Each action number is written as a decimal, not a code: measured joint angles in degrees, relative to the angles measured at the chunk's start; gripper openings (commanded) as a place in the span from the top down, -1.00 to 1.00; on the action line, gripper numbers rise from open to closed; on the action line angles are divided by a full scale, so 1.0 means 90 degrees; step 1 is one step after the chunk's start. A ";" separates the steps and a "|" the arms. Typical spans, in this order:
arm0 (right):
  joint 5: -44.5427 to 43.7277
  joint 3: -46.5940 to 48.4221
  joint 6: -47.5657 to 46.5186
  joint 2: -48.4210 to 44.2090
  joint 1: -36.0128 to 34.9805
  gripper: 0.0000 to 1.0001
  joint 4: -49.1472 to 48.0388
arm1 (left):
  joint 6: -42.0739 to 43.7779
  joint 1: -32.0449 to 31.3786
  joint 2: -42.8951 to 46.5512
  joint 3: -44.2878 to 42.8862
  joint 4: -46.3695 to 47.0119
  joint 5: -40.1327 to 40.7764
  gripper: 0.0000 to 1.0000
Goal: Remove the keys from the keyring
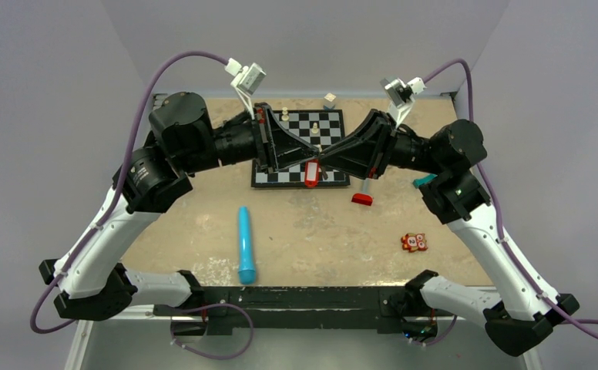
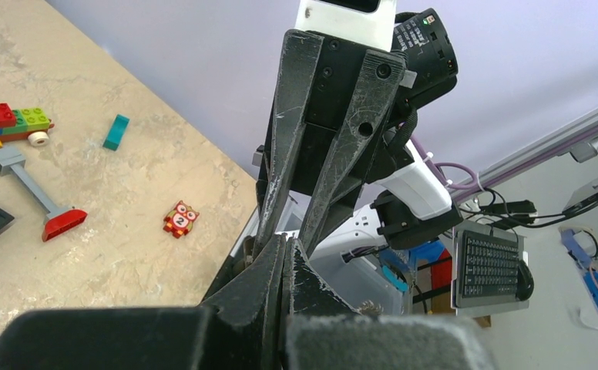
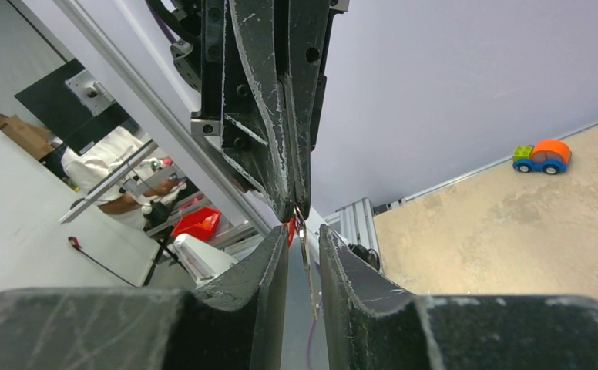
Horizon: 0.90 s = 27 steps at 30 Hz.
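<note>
Both arms meet tip to tip above the chessboard. My left gripper [image 1: 312, 159] is shut, and the keyring hangs from its tips: the red tag [image 1: 310, 173] with its white label dangles just below. In the right wrist view the left gripper [image 3: 296, 206] comes down from above, and a thin silver key [image 3: 308, 270] hangs from it. A sliver of the red tag [image 3: 290, 230] shows beside the key. My right gripper [image 3: 304, 235] is open, one finger on each side of the key, with a gap on both sides. The left wrist view shows the left gripper [image 2: 288, 245] closed tight.
A chessboard [image 1: 334, 123] with white pieces [image 1: 286, 114] lies under the grippers. On the table are a blue cylinder [image 1: 246, 245], a red block-headed toy [image 1: 362, 197], an orange owl toy marked 2 [image 1: 413, 243], a teal block [image 1: 423, 181] and a grey cube [image 1: 330, 100].
</note>
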State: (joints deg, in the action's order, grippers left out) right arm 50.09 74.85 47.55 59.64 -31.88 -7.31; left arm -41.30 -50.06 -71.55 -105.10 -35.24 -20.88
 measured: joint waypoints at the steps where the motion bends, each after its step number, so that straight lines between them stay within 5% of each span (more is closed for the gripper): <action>1: -0.0005 0.0000 0.0000 0.0000 0.0002 0.52 -0.0002 | -0.0005 0.0000 0.0000 0.0000 0.0002 -0.0005 1.00; 14: -0.0005 0.0000 0.0010 0.0000 0.0000 1.00 -0.0007 | -0.0007 0.0000 0.0002 0.0002 0.0005 -0.0017 1.00; 19: -0.0002 0.0000 0.0029 -0.0002 0.0000 1.00 -0.0005 | -0.0002 0.0000 0.0022 0.0027 0.0019 -0.0017 1.00; 21: 0.0000 0.0000 0.0027 -0.0002 0.0000 1.00 0.0000 | 0.0032 0.0000 0.0024 0.0024 -0.0019 -0.0015 0.80; 27: -0.0005 -0.0010 -0.0027 -0.0002 0.0000 1.00 0.0080 | 0.0447 0.0000 0.0024 -0.0233 -0.0692 0.0068 -0.21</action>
State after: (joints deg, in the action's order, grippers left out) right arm 50.04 74.76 47.31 59.61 -31.88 -6.59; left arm -37.28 -50.06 -71.33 -107.20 -41.47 -20.27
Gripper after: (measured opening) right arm 0.011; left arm 0.434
